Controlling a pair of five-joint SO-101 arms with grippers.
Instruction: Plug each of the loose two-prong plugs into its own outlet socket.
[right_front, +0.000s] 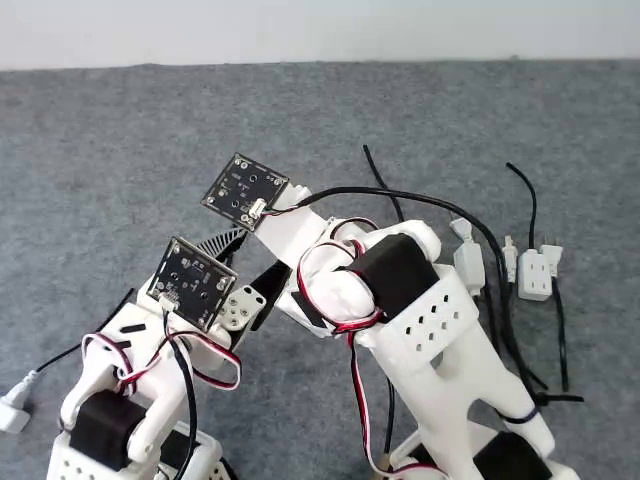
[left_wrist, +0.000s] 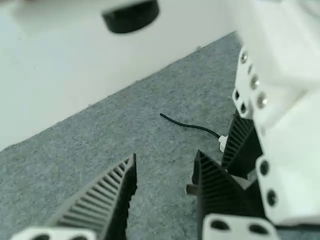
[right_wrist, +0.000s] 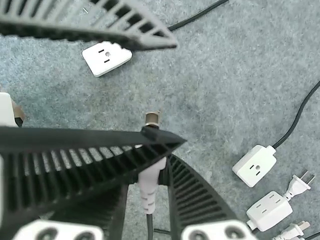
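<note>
Carrying step, I judge: my right pincer (right_wrist: 152, 172) is clamped on a plug (right_wrist: 148, 187), while the left pincer (left_wrist: 166, 156) gapes empty beside it. Next, I must line its prongs up with a socket (right_wrist: 106, 57) on the carpet.

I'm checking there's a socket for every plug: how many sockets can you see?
3. One socket lies alone near a black cord; a second socket and third socket lie close together beside a loose plug. Others may be hidden.

Grey carpet (right_front: 120, 150) noted across whole work area, short nubby pile. White wall (right_front: 300, 30) met along far edge; join line approx. straight.
</note>
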